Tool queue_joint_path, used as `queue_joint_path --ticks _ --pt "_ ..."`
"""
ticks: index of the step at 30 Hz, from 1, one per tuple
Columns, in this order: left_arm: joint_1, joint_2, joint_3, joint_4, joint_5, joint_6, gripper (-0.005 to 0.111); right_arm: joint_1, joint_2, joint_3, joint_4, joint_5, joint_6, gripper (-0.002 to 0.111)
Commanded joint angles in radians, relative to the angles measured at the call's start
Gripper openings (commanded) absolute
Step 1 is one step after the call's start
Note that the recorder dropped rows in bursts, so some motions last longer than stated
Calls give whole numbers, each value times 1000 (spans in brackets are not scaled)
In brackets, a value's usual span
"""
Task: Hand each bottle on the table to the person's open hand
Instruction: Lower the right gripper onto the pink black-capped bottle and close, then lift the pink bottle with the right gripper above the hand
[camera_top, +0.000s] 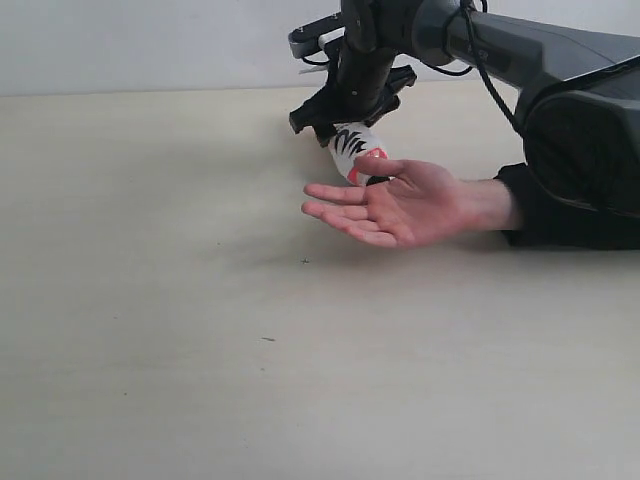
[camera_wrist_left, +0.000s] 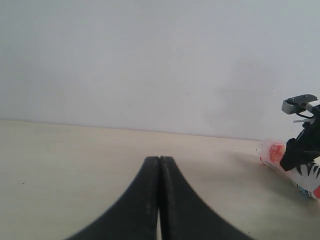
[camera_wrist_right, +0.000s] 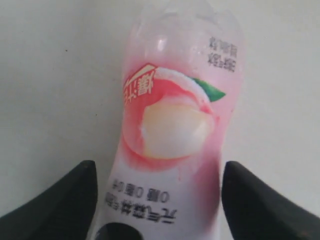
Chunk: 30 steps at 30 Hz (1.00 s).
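Only one bottle shows, the pink-red bottle with a peach picture on its label, and it lies tilted at the thumb of the person's open hand. The hand rests palm up on the table. My right gripper is just above the bottle. In the right wrist view the bottle sits between the spread fingers of that gripper, with a thin gap on each side. My left gripper is shut on nothing, high over the table, and the bottle is off to its side. The other bottles are out of view.
The person's forearm in a black sleeve lies on the table at the right. The right arm's dark body reaches in from the upper right. A pale wall stands behind the table's far edge.
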Motion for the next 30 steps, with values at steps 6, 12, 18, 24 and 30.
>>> queue_joint_path --ticks 6,12,18,24,30 --pt "-7 -6 0 -3 1 2 0 -3 18 -8 39 20 -7 62" --pt "-7 -6 0 -3 1 2 0 -3 18 -8 33 16 -7 29" --pt "-7 -6 0 -3 1 2 0 -3 11 -14 36 -38 -7 0" --pt "-7 -6 0 -3 1 2 0 -3 -62 -72 41 -43 -2 0" --pt "-7 -6 0 -3 1 2 0 -3 -185 -103 35 38 -17 0"
